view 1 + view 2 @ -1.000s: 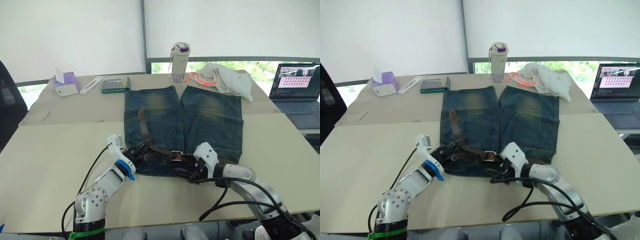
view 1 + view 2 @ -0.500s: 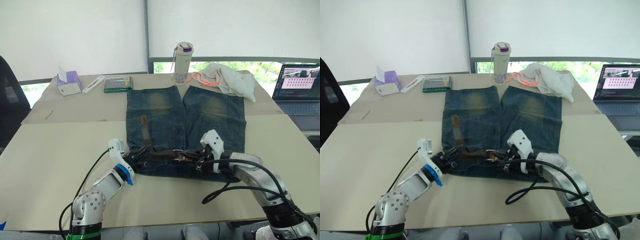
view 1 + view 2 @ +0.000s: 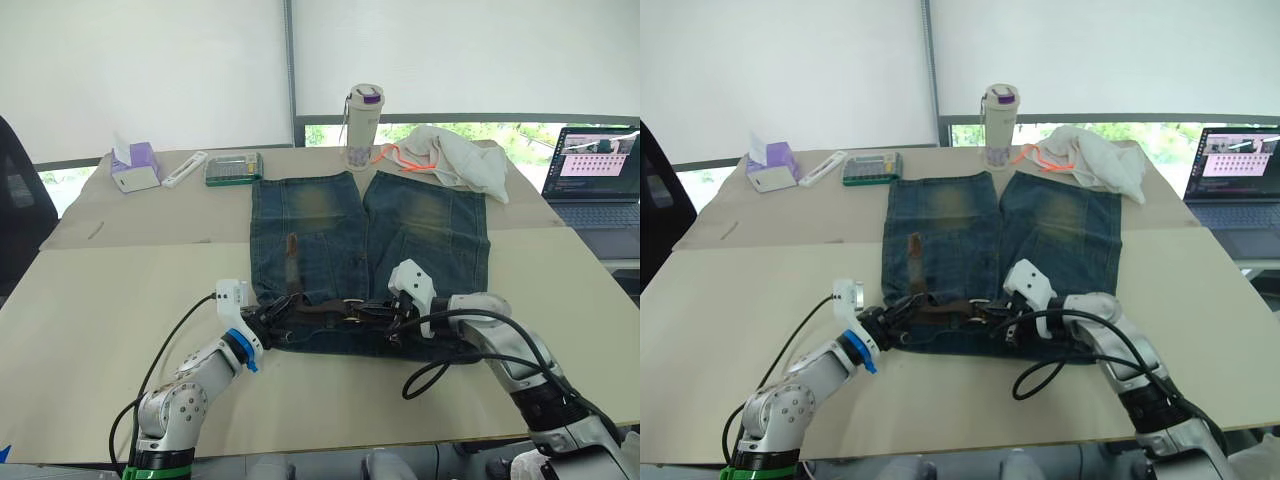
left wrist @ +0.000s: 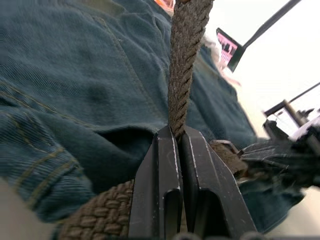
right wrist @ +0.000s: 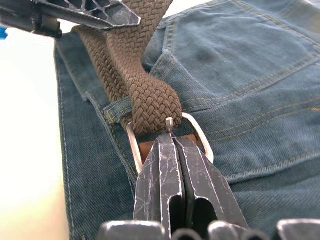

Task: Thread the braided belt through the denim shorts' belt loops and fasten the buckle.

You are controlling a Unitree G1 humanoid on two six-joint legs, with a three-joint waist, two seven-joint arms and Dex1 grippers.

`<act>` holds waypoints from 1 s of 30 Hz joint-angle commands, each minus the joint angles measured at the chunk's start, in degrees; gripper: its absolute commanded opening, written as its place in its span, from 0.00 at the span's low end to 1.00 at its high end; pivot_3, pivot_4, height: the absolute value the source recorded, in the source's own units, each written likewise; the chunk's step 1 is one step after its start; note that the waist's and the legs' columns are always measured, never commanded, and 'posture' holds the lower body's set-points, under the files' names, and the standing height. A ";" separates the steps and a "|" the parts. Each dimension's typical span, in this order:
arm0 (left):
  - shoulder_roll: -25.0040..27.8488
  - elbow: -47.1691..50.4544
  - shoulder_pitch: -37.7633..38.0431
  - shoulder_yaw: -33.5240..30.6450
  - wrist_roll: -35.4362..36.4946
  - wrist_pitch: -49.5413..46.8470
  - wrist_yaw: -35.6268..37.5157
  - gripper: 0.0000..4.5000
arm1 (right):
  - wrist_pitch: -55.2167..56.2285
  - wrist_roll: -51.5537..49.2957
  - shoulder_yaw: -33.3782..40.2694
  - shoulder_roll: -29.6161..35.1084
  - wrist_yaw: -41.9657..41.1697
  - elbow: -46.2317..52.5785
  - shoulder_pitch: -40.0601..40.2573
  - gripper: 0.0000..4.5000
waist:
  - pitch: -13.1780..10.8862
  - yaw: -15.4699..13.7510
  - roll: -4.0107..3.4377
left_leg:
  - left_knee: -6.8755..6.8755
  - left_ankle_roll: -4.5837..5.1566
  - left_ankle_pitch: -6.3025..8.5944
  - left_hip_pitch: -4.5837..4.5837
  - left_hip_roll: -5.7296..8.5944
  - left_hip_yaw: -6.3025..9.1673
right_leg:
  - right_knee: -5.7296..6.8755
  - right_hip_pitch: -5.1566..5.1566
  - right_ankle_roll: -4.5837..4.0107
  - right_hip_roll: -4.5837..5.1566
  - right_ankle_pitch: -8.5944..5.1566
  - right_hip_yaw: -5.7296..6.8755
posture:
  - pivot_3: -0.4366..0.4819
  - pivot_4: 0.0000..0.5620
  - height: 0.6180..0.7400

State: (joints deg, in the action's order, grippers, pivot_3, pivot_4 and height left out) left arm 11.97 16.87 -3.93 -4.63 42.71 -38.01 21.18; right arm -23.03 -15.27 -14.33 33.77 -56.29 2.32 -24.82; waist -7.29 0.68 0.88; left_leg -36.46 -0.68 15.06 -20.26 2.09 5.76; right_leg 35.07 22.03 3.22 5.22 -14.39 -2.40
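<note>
Both grippers are now close together at the waistband, in the lower middle of the head views. One second ago the right gripper (image 3: 1006, 322) was already up on the waistband beside the buckle (image 5: 169, 134). In its wrist view its fingers are clenched on the buckle end, the prong standing up just above the fingertips, and the belt (image 5: 145, 95) passes through the frame in a fold.

The left gripper (image 3: 283, 313) is clamped on the strap, which rises straight from between its fingers (image 4: 165, 165) in the left wrist view. The free tail lies up the leg of the shorts, in the middle left of the frame, about where it lay a second ago.

I judge that the threading is mostly done and the fastening is now in hand: the strap is in the frame, but I cannot tell whether the prong sits in the braid. One loop (image 5: 117, 106) shows beside the buckle.
</note>
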 commanded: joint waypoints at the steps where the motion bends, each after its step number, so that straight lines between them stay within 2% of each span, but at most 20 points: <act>1: 0.50 -0.04 0.56 0.38 -2.54 3.96 2.36 0.00 | 2.73 0.77 -1.12 -0.43 -3.57 -1.93 -2.54 0.01 | 0.00 0.01 0.00 | 0.01 0.00 0.00 0.00 0.00 0.01 | 0.00 0.00 0.00 0.00 0.00 0.00 | 0.48 0.27 1.00; 10: 1.63 0.94 4.04 3.81 -7.36 7.91 5.88 0.00 | 5.94 4.04 -4.06 -0.84 -9.93 -8.11 -7.20 0.01 | 0.01 0.07 -0.02 | 0.07 -0.01 0.00 0.02 -0.02 0.06 | 0.01 0.04 -0.02 0.01 0.01 -0.02 | 0.48 0.27 1.00; 17: 2.00 0.87 4.60 3.73 -8.42 8.43 6.14 0.00 | 6.66 2.12 -1.53 -0.79 -14.39 -11.96 -11.06 0.01 | 0.01 0.04 -0.03 | 0.07 -0.01 0.00 0.02 -0.02 0.11 | 0.02 0.05 -0.02 0.02 0.01 -0.02 | 0.48 0.27 1.00; 30: 1.79 1.15 5.01 3.70 -8.67 8.18 6.35 0.00 | 10.53 8.17 -4.08 -2.80 -13.24 -15.59 -11.31 0.01 | 0.02 0.05 -0.06 | 0.10 -0.01 0.00 0.02 -0.02 0.23 | 0.04 0.09 -0.03 0.02 0.02 -0.03 | 0.48 0.27 1.00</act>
State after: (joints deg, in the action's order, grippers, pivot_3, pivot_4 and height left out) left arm 13.58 16.70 0.59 -0.87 34.07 -30.16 27.12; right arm -14.22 -8.24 -18.17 30.71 -69.92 -13.36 -36.07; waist -7.27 0.73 0.81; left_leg -36.35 -0.69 15.06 -20.24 2.07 5.98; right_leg 35.10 22.12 3.19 5.25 -14.37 -2.43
